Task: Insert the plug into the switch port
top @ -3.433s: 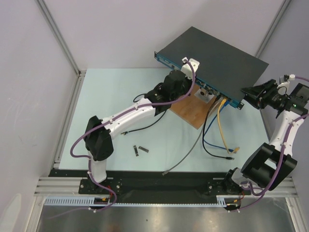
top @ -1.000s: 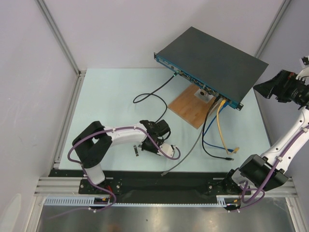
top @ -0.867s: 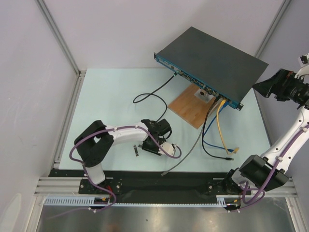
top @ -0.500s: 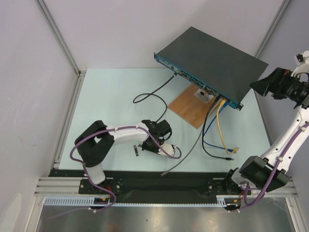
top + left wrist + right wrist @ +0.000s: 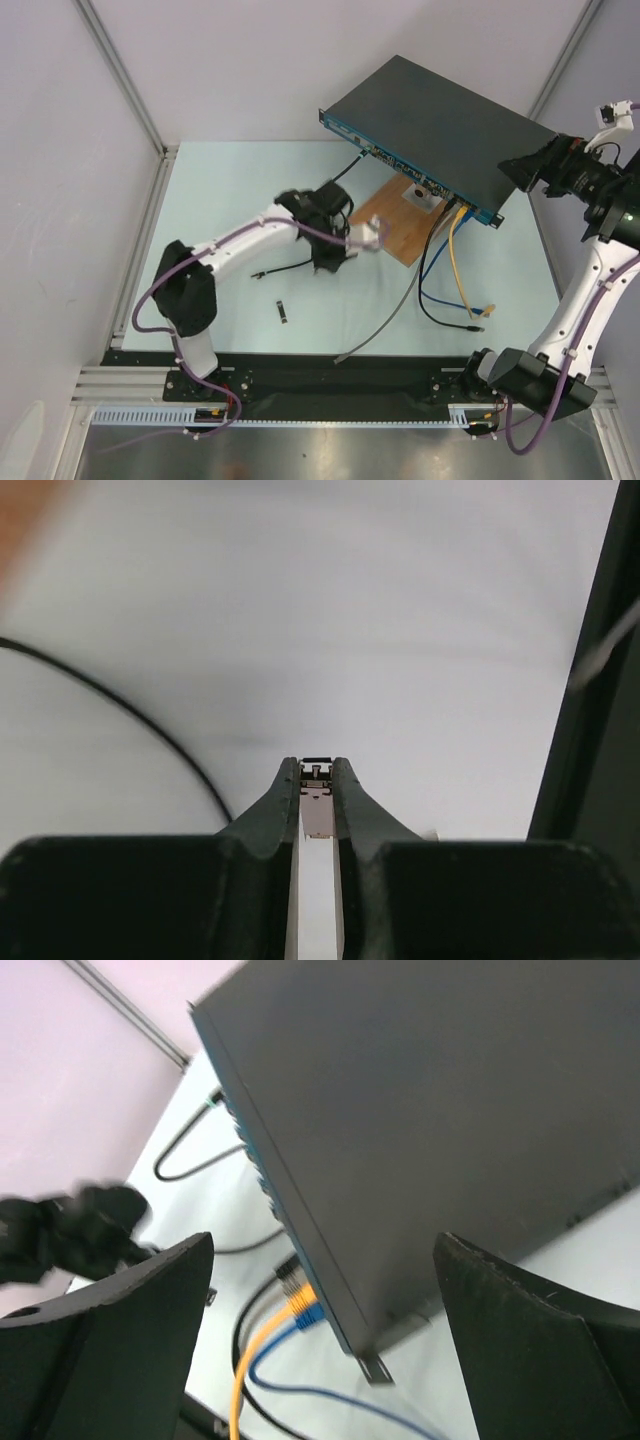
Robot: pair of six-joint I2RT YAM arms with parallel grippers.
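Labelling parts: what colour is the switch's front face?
Blue; the switch shows it best in top external view.

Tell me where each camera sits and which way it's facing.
Top external: above and behind, looking down on the table, switch and both arms.
Left wrist: on the left arm, looking past the left gripper, shut on a plug, at the table.
Right wrist: on the right arm, looking past the open right gripper at the switch's top and blue front.
Shared: top and right wrist both show the switch and yellow cable.

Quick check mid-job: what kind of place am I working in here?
Looks like a lab robot test cell: plain white walls in aluminium framing, a pale tabletop, one switch with loose cables.
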